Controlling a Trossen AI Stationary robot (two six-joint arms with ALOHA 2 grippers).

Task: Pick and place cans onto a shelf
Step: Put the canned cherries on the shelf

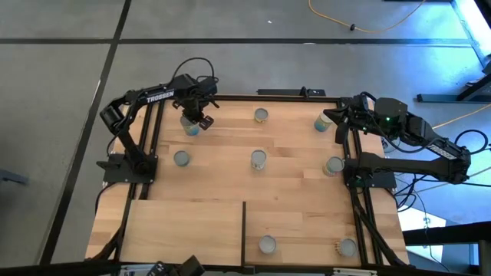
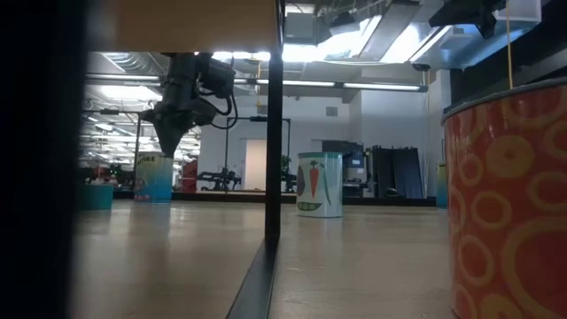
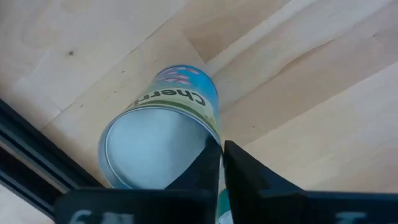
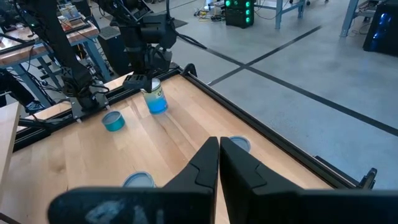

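A blue-sided can [image 1: 190,126] stands near the far left corner of the table [image 1: 291,149], upright in the low view, its silver-grey top turned toward the wrist camera. The left pincer [image 1: 201,116] hangs directly over it with its dark fingers [image 3: 208,163] pressed together at the can's rim, clenched on its thin wall: the wrist view shows both fingers meeting at the lip, straddling the can's wall, so the grip looks made already. Other cans [image 1: 258,159] are spread well apart across the table's far edge, middle and right side, likely laid out so that each can be reached alone. The shelf [image 1: 184,228], a pale board with a thin black upright, occupies the near left corner, and its top is bare. Two further cans sit just beside it along the near edge. The right pincer [image 1: 332,113] waits at the far right corner, fingers closed and empty, above a can [image 1: 323,123] there and clear of the left arm's working area.
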